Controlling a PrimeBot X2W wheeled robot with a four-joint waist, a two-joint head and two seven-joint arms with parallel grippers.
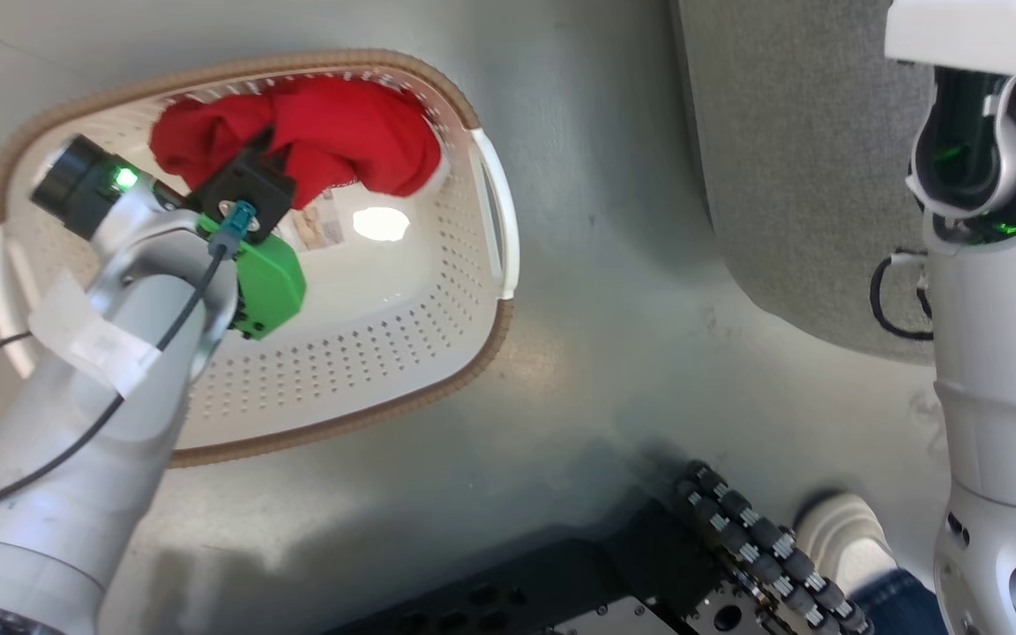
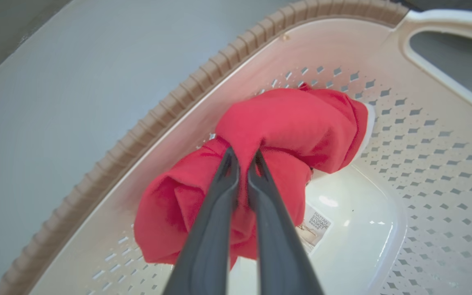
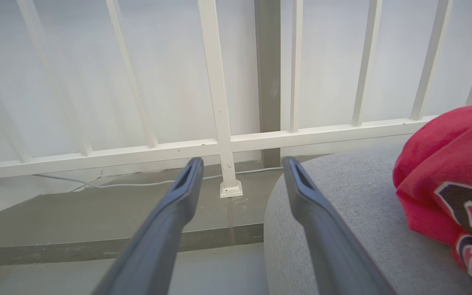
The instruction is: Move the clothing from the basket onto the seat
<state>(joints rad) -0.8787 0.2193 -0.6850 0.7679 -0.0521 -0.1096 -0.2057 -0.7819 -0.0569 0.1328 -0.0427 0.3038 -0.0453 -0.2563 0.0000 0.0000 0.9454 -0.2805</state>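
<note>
A plain red garment (image 1: 323, 137) lies bunched at the far end of the cream basket (image 1: 402, 353). In the left wrist view my left gripper (image 2: 243, 162) is shut on a fold of this red garment (image 2: 297, 127), inside the basket (image 2: 424, 164). In the head view the left wrist reaches down into the basket and its fingers are hidden behind the wrist. A red jersey (image 3: 453, 172) with dark white-edged numerals lies on the grey seat (image 3: 350, 217). My right gripper (image 3: 240, 168) is open and holds nothing, beside the seat's edge. The seat (image 1: 790, 150) shows at the upper right of the head view.
A white railing (image 3: 219, 139) and a thin cable (image 3: 109, 184) stand beyond the right gripper. A label sticker (image 2: 316, 225) lies on the basket floor. My dark wheeled base (image 1: 720, 547) and a person's shoe (image 1: 843, 529) are at the bottom of the head view.
</note>
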